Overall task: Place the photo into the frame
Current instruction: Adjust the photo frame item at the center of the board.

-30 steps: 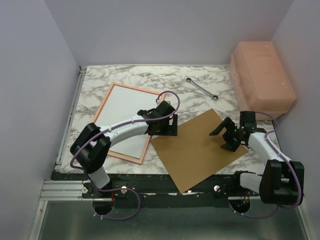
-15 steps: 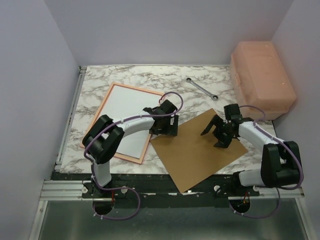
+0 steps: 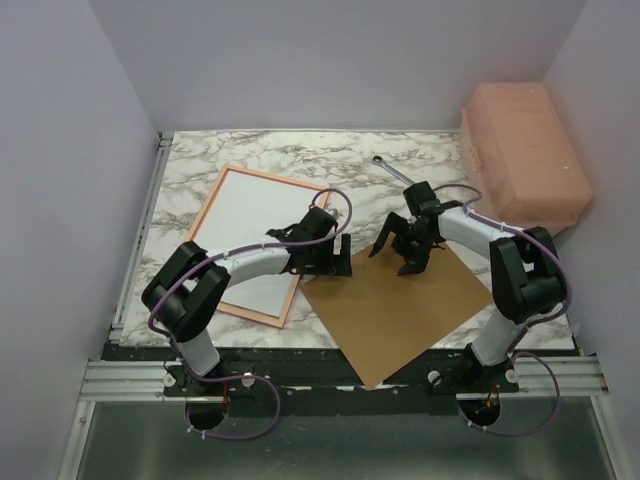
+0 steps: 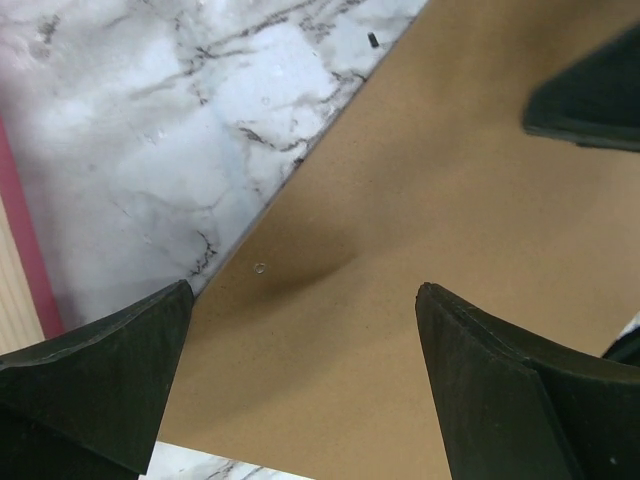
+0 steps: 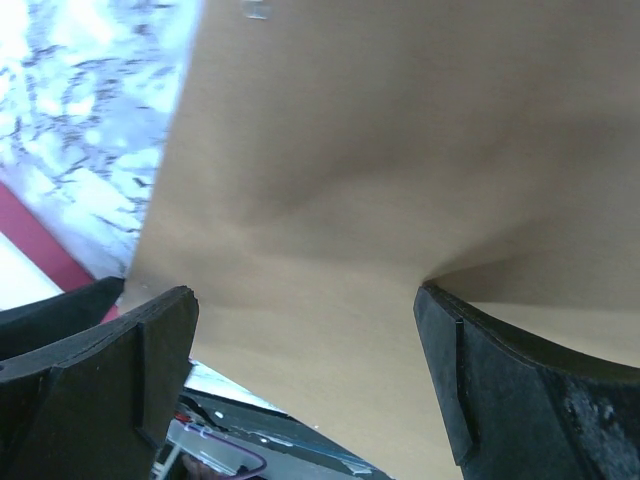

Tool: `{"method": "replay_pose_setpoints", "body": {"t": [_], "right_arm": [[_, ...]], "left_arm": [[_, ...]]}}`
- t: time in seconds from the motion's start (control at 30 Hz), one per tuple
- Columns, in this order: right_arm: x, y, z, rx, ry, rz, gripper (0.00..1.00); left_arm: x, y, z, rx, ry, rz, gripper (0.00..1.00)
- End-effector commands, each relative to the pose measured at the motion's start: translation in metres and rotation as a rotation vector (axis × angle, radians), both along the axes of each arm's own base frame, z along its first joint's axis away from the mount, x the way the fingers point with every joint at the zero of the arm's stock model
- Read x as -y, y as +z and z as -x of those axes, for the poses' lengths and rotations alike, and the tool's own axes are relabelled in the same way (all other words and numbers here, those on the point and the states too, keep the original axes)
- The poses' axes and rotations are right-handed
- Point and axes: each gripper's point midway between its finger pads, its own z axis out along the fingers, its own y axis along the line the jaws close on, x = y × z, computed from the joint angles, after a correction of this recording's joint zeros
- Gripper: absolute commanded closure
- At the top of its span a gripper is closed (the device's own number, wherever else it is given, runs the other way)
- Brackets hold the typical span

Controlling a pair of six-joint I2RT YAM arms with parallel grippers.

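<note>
The frame (image 3: 240,311) lies flat on the left of the table, its pale border surrounding the white reverse of the photo (image 3: 245,215). Its pink edge (image 4: 30,250) shows in the left wrist view. A brown backing panel (image 3: 400,310) lies to its right and overhangs the table's front edge. My left gripper (image 3: 332,262) is open just above the panel's left corner (image 4: 330,330), nothing between its fingers. My right gripper (image 3: 395,255) is open low over the panel's far corner (image 5: 350,150), one finger (image 5: 500,380) at the panel surface.
A metal wrench (image 3: 395,173) lies behind the right gripper, partly covered by the arm. A large salmon-coloured box (image 3: 520,160) stands at the back right. Walls close in the table on the left, back and right.
The right gripper has swung left across the brown panel from its right side to its far corner. The left gripper has stayed at the panel's left corner while that arm's elbow shifted.
</note>
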Motion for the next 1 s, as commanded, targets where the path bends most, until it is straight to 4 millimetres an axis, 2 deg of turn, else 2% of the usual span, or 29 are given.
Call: {"method": "replay_pose_setpoints", "body": {"t": [0.0,0.23,0.33,0.43,0.57,0.77,0.97], "right_arm": [[-0.021,-0.068,0.005,-0.036,0.144,0.099,0.00],[-0.079,-0.076,0.010,-0.027,0.313,0.091,0.00],[-0.099,-0.069,0.010,0.000,0.359,0.071,0.00],[-0.105,-0.056,0.006,0.040,0.365,0.054,0.00],[-0.099,-0.033,0.000,0.096,0.338,0.082,0.00],[-0.073,0.001,-0.004,0.164,0.259,0.151,0.00],[-0.026,0.025,0.004,0.185,0.112,0.184,0.00]], "left_arm": [[0.011,-0.010,0.057,-0.195,-0.062,0.124,0.06],[0.005,-0.012,0.085,-0.226,-0.054,0.125,0.07],[0.003,-0.009,0.092,-0.219,-0.043,0.128,0.07],[0.001,-0.006,0.094,-0.209,-0.035,0.131,0.07],[-0.002,-0.002,0.092,-0.190,-0.025,0.126,0.07],[-0.006,0.005,0.090,-0.161,-0.021,0.118,0.05],[-0.010,0.010,0.084,-0.133,-0.016,0.110,0.01]]}}
